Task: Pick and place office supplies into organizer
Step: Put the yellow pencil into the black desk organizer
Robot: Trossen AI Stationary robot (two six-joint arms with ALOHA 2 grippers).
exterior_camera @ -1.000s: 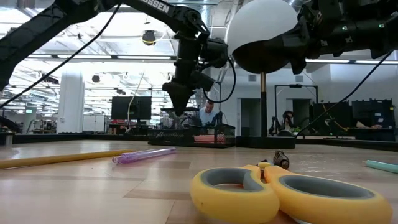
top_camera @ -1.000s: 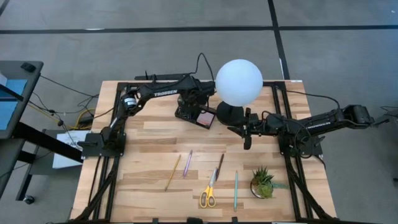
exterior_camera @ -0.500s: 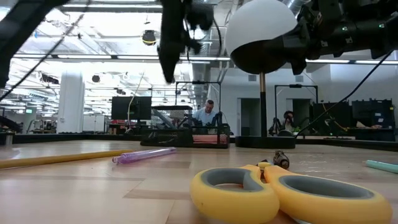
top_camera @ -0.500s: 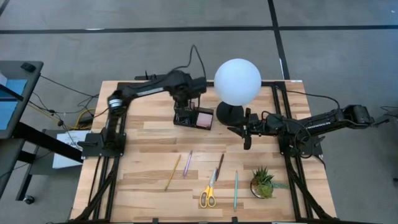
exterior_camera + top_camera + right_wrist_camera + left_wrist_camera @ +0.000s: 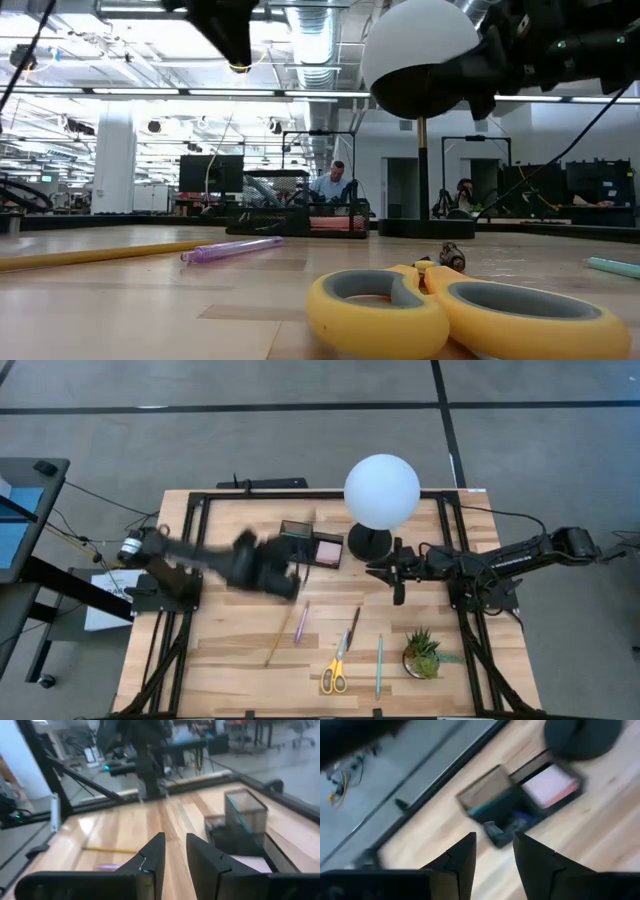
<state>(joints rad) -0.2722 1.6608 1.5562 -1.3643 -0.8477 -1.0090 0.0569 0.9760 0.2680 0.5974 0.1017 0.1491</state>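
The brand lettering 'TROSSEN' can be read on the right arm in the high view (the left arm shows only a dark surface, blurred).

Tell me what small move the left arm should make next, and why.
Probably carry the left claw on toward the purple pen and lower over it. Its fingers are apart with nothing between them, the organizer already holds the pink pad, and pens and the scissors still lie on the table.
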